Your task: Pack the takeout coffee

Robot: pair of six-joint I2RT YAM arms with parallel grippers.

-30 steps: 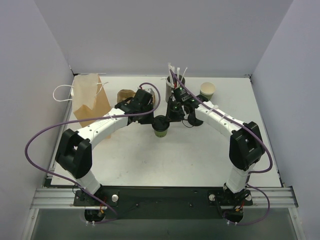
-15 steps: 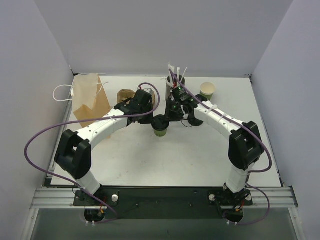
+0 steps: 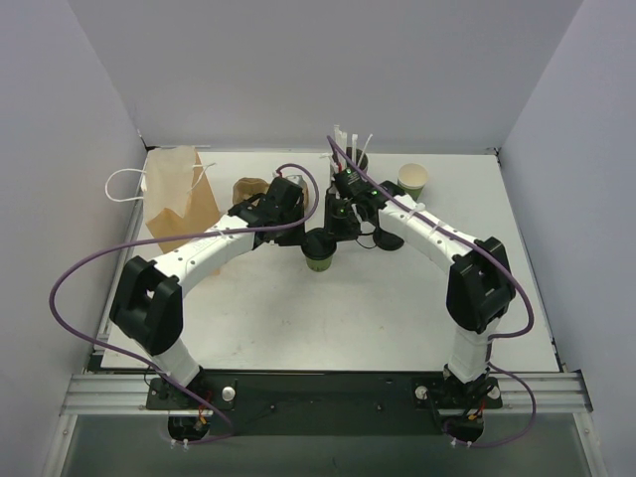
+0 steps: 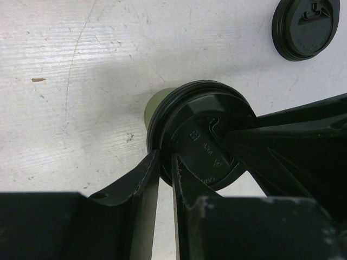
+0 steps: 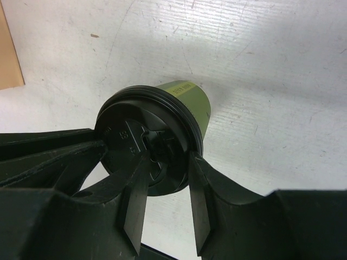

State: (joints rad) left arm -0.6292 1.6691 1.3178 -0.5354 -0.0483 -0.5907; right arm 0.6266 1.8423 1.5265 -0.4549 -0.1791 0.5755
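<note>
— Where was the takeout coffee?
— Near the middle of the white table, between my two wrists. It was closer to me than the grey straw holder, and a loose lid lay near it.
— Your left gripper?
— Pinched on the rim of the cup's black lid, one finger on top, one outside.
— And the right gripper?
— Fingers parted, astride the opposite rim. Whether they touched it I couldn't tell.
</note>
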